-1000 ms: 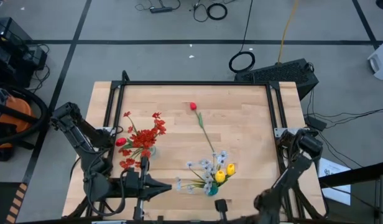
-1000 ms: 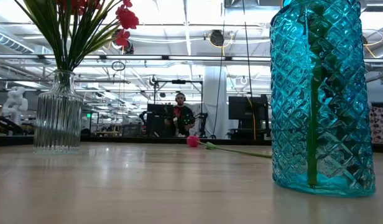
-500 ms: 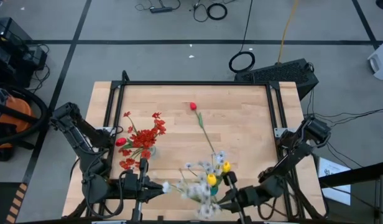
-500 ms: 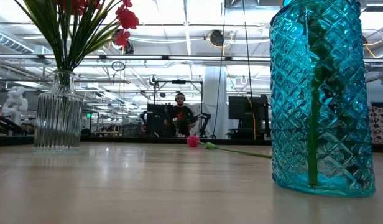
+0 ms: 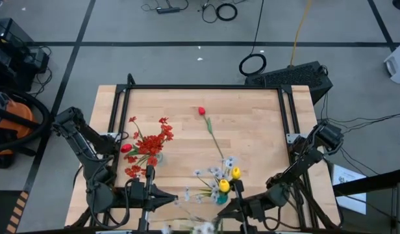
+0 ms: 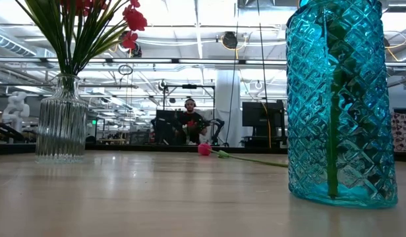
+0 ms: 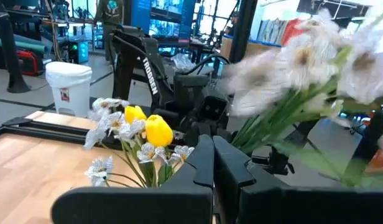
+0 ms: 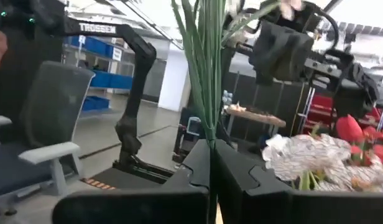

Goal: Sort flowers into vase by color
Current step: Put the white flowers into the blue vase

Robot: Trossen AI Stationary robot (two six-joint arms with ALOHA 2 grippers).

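The right gripper, clamped on the green stalks of a white spray at the tabletop's near edge by the blue vase, could snag the yellow tulips there and tip it.

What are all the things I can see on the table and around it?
Clear ribbed vase: one, see-through, left part of the table, holding red blossom sprays.
Blue vase: one, turquoise, near edge of the table, holding yellow tulips and small white blossoms.
Red tulip: one, lying loose on the wooden table, toward the far side.
White spray: one, green stalks, held up at the near edge.
People: at least two, one seated far behind the table.
Left gripper: dark, near edge, fingers shut.
Right gripper: dark, near edge, fingers shut on the stalks.
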